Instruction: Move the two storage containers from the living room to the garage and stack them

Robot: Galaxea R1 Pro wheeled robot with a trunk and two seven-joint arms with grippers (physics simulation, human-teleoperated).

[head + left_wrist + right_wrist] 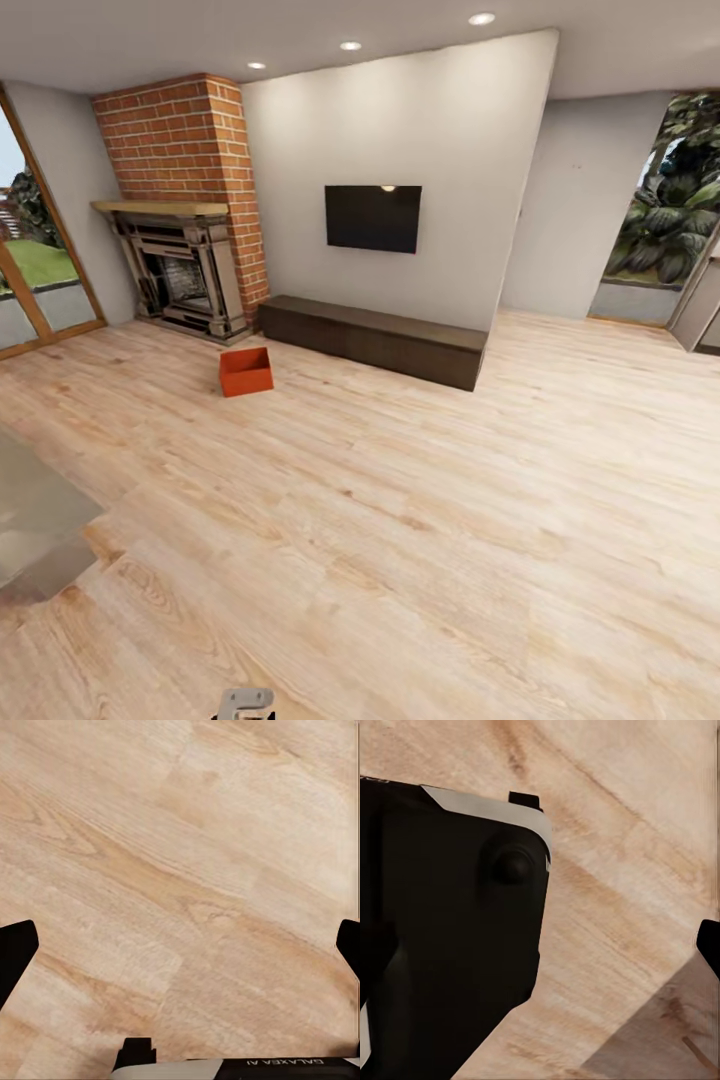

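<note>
One orange-red open-top storage container (245,371) stands on the light wood plank floor (420,480) of the living room, in front of the brick fireplace (185,270) and far ahead of me. My left gripper (180,949) hangs open over bare planks, its dark fingertips (15,954) at the picture's two sides and nothing between them. My right gripper (540,952) points down beside a black part of my own body (450,937). One fingertip (709,945) shows far out at the edge, so the gripper stands open and empty.
A long low dark-brown cabinet (375,340) runs along the wall under a black TV (373,218). A grey furniture edge (40,520) juts in at the near left. Glass doors (30,290) are at the far left, and an opening to plants (665,230) lies at the far right.
</note>
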